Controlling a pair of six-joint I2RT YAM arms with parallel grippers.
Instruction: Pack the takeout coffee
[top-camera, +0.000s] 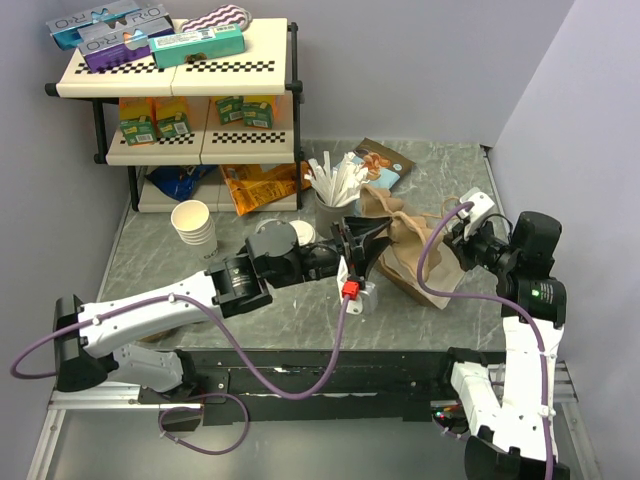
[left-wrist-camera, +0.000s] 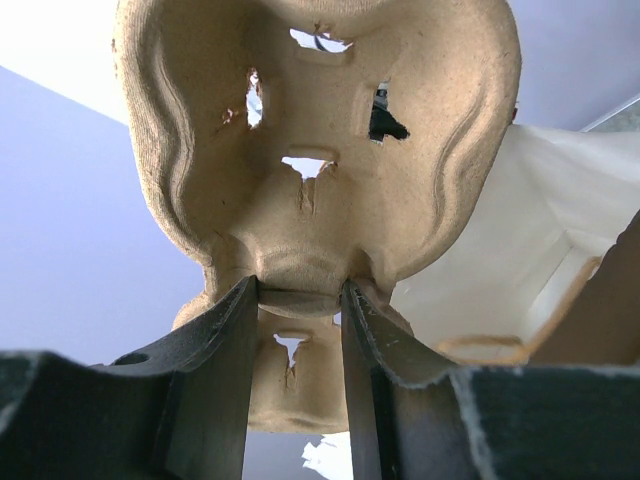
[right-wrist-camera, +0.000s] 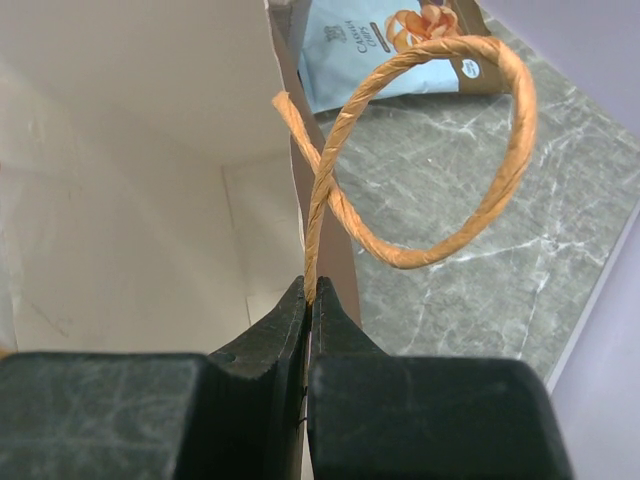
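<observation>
Left wrist view: left fingers (left-wrist-camera: 215, 380) clamp a pulp cup tray (left-wrist-camera: 320, 180), while in the right wrist view right fingers (right-wrist-camera: 275, 340) pinch the bag handle (right-wrist-camera: 420, 150). What looks like the coffee cup (top-camera: 303, 233) stands just behind the outstretched left arm (top-camera: 170, 305).

Left gripper (top-camera: 362, 248) at brown paper bag's (top-camera: 412, 255) left side, arm (top-camera: 170, 300) stretched across table (top-camera: 450, 170). Right gripper (top-camera: 462, 240) at bag's right edge. Cup stack (top-camera: 195, 227) near shelf (top-camera: 175, 70).

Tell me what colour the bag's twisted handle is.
Orange-tan twisted handle; right wrist view shows it best.
</observation>
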